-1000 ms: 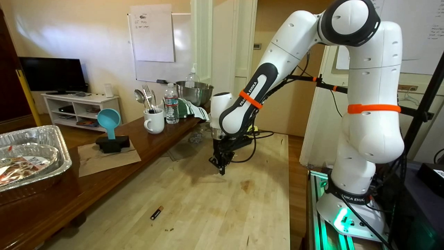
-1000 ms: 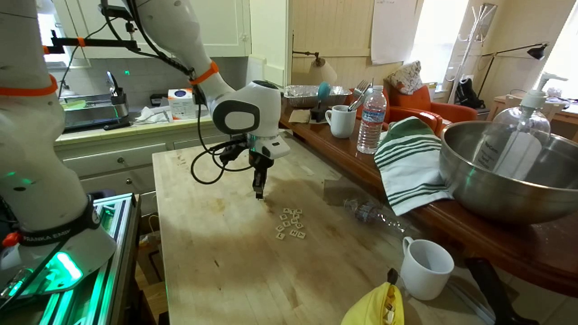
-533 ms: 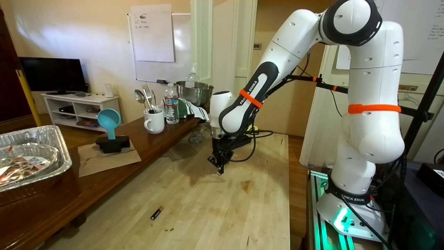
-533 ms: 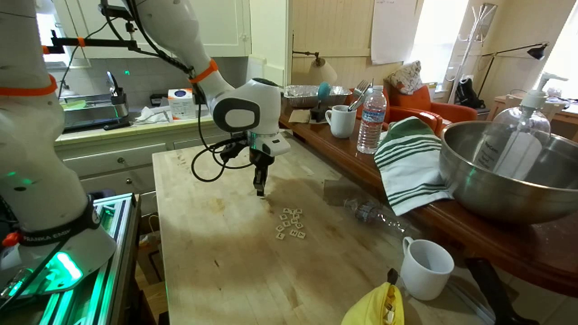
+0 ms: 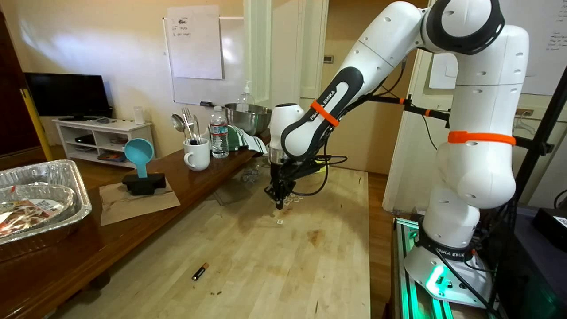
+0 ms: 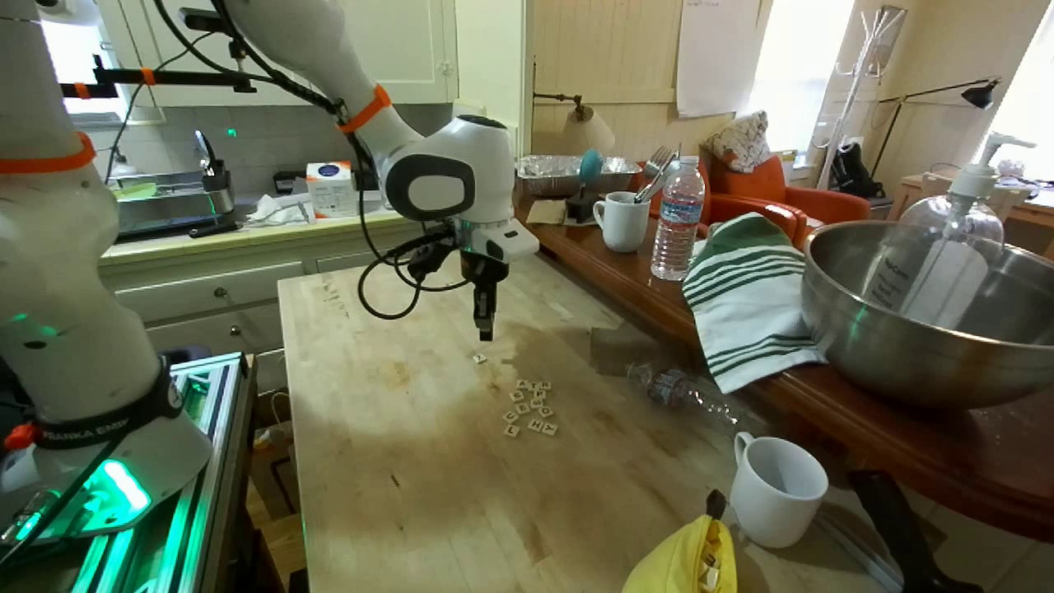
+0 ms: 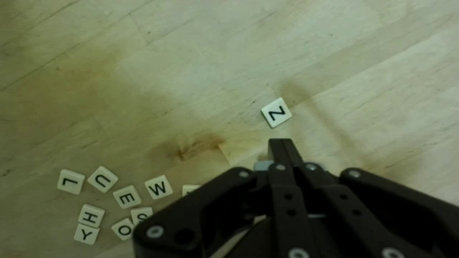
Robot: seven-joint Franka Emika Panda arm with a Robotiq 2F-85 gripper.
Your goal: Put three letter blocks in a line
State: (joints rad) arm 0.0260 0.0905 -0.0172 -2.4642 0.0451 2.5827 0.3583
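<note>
The letter block marked Z lies flat and alone on the wooden table, letter up. It also shows in both exterior views as a tiny pale tile. Several other letter blocks lie scattered in a loose group, among them L, U, E, W and H. My gripper hides part of that group in the wrist view. Its fingers are pressed together with nothing between them. In an exterior view the gripper hangs above the table, just above the Z block and apart from it.
A battery lies on the table. A crumpled clear bottle, a white mug and a yellow pouch lie along the table's side by the raised brown ledge. On that ledge stand a steel bowl and a water bottle.
My gripper, shut throughout, has risen from its place at the Z block. That block has shifted very slightly and now shows uncovered. The scattered group looks unmoved.
</note>
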